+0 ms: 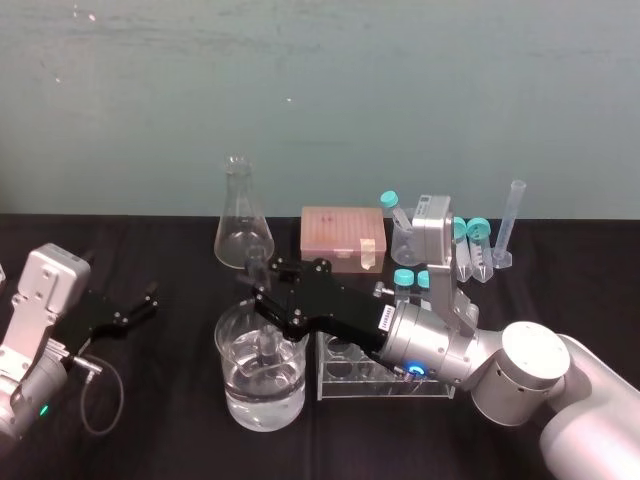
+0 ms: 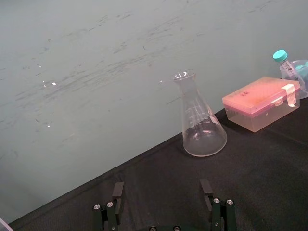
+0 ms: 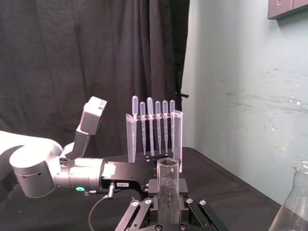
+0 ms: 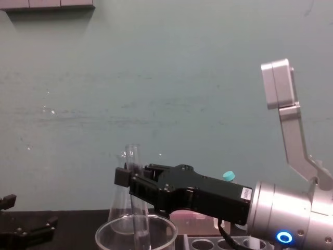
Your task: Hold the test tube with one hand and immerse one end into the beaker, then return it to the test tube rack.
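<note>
The right gripper [image 1: 260,290] is seen closed on the test tube [image 4: 133,156], its two black fingers clamped against the glass in the upper part, below the open mouth. The silver wrist is extended from the robot's right, above the test tube rack [image 1: 385,378]. The tube is held upright, its long axis close to vertical, with the open end up and the rounded end down inside the beaker [image 1: 238,405]. The beaker stands just left of the rack and is partly filled with clear liquid. Whether the lower end is actually wetted cannot be told. The tube is judged light, stiff, smooth and fragile: thin glass that may slip between hard fingers, or crack under a tight squeeze or a knock on the beaker's rim. A moderate hold on the upper part, as shown, is therefore thought best, since the lower length is left free for a rack hole. The left gripper [image 2: 162,204] is parked on the robot's left, fingers spread and empty, well apart from the beaker
</note>
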